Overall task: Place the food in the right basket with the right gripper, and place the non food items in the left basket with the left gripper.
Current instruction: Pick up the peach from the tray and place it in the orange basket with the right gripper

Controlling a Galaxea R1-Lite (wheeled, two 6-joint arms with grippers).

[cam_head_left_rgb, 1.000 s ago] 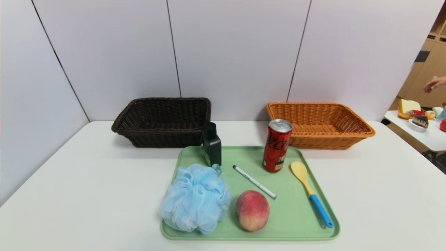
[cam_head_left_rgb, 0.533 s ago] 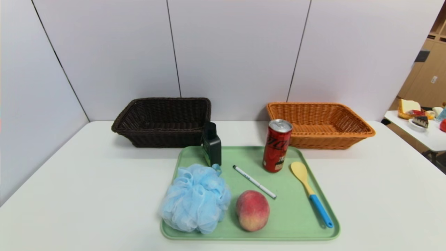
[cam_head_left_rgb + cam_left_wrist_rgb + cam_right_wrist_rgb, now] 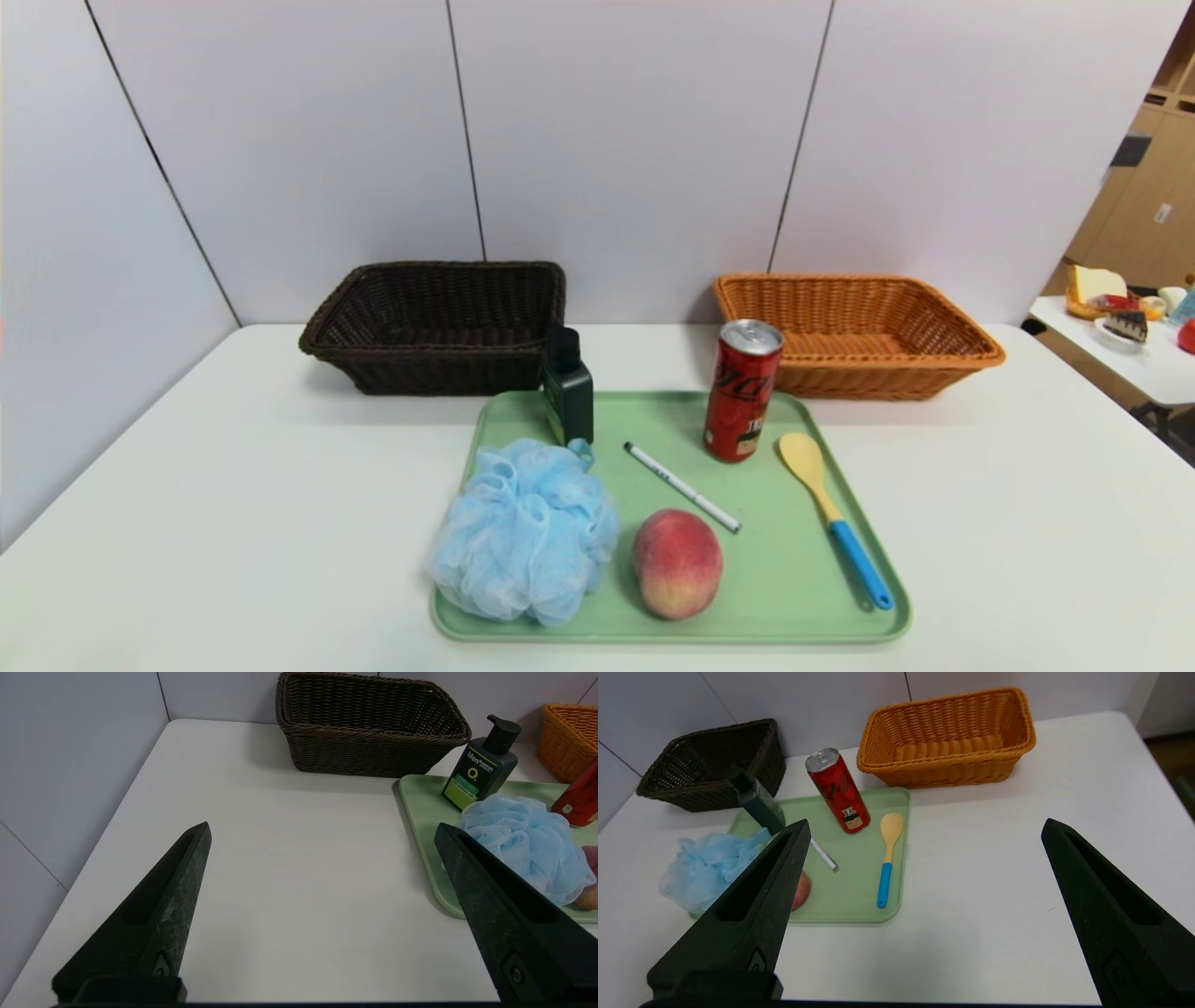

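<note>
Both my grippers hang back from the work, out of sight from my head camera. My left gripper (image 3: 322,830) hovers over the bare white table (image 3: 233,485) on the left of the green tray (image 3: 794,579), its jaws spread wide and holding nothing. My right gripper (image 3: 924,828) hovers over the table on the right of the tray, jaws just as wide and also empty. Everything to sort sits on the tray. The peach (image 3: 678,563) lies near the front edge, just beside the blue bath pouf (image 3: 523,532) at the front left corner. The red can (image 3: 742,390) stands upright at the back, with the yellow spoon (image 3: 831,518) lying along the right side, blue handle toward me. The white pen (image 3: 681,486) lies slanted in the middle, between the can and the peach. The dark bottle (image 3: 568,387) stands upright at the back left, close behind the pouf. Beyond the tray, against the wall, the dark brown basket (image 3: 439,327) sits on the left and the orange basket (image 3: 859,336) on the right, well apart, both with nothing visible inside.
</note>
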